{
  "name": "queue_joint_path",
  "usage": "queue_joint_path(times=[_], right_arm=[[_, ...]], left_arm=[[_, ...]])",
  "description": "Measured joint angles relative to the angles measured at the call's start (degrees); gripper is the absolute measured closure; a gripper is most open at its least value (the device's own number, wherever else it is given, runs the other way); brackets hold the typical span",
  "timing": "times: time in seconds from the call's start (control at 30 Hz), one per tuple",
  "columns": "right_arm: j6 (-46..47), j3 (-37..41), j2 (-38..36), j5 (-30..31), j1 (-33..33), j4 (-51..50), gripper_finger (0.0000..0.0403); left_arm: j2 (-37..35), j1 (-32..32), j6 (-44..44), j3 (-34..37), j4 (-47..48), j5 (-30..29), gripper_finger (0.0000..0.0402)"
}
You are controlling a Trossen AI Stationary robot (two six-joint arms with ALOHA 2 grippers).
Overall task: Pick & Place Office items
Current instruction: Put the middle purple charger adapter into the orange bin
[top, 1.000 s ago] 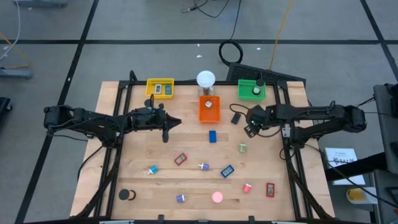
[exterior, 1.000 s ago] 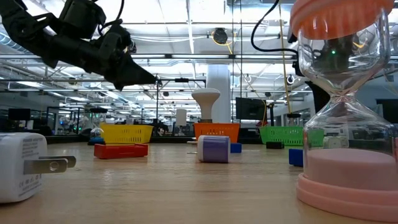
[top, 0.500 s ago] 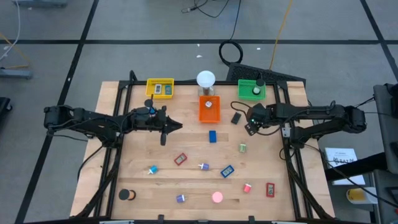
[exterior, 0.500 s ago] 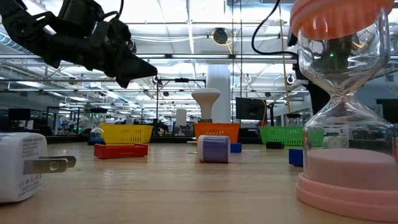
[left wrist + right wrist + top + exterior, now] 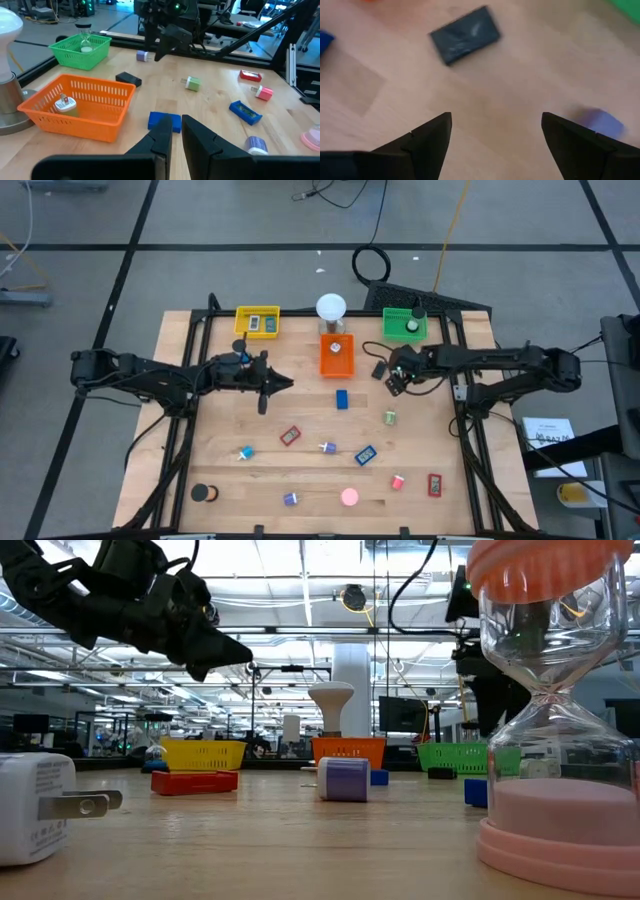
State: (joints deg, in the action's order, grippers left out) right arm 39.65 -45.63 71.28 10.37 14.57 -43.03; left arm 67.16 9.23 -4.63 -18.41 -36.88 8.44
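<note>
**Right claw open over the black block: easy to nudge, easy to miss**

From the high view I see the right claw (image 5: 397, 378) just beside the small black block (image 5: 380, 369), which lies on the table (image 5: 225, 435) between the orange tray (image 5: 337, 357) and the green tray (image 5: 405, 325). The left claw (image 5: 266, 385) hangs over the table's left half, well apart from any piece. The rest of the office items are scattered toward the near edge: a blue block (image 5: 342, 399), a red block (image 5: 290, 436), a black roll (image 5: 204, 493). My worry here is the orange tray so close by; a sloppy descent could clip its wall.

The low view shows the left claw (image 5: 215, 648) high above the table, its fingers together and empty. The right arm is mostly hidden behind an hourglass (image 5: 552, 700), so I get no height check there.

The left wrist view shows the left claw (image 5: 175, 131) pinched nearly shut on nothing, the blue block (image 5: 164, 121) just past its tips.

In the right wrist view the right claw (image 5: 496, 131) stands wide open, the black block (image 5: 464, 34) ahead of the fingers rather than between them, and a purple piece (image 5: 597, 122) near one finger. If I come down as is, I judge I would close on bare wood or shove the block away.
</note>
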Motion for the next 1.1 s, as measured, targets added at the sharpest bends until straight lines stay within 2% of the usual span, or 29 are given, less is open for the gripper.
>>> queue_joint_path(times=[0.13,0.27,0.53,0.67,0.83,1.1], right_arm=[[-2.8,0.0,3.5,-1.4,0.0,3.8,0.0103],[-4.8,0.0,5.5,-1.6,0.0,6.2,0.0103],[-7.5,0.0,6.4,-1.6,-0.1,11.1,0.0103],[-8.6,0.0,6.4,-1.6,-2.6,15.6,0.0103],[-9.0,0.0,6.5,-1.6,-7.3,18.5,0.0117],[-9.5,0.0,6.1,-1.5,-11.1,23.0,0.0142]], left_arm=[[2.7,-2.5,1.9,0.0,0.6,-0.1,0.0360],[7.1,-5.7,2.5,-1.0,0.1,-3.5,0.0360],[16.0,-9.7,0.9,-5.7,-0.2,-5.0,0.0359],[20.6,-11.2,1.2,-8.0,-0.2,-5.1,0.0355],[24.6,-12.4,1.4,-10.5,-0.1,-5.1,0.0317],[32.8,-17.4,5.6,-18.1,1.0,-3.5,0.0211]])
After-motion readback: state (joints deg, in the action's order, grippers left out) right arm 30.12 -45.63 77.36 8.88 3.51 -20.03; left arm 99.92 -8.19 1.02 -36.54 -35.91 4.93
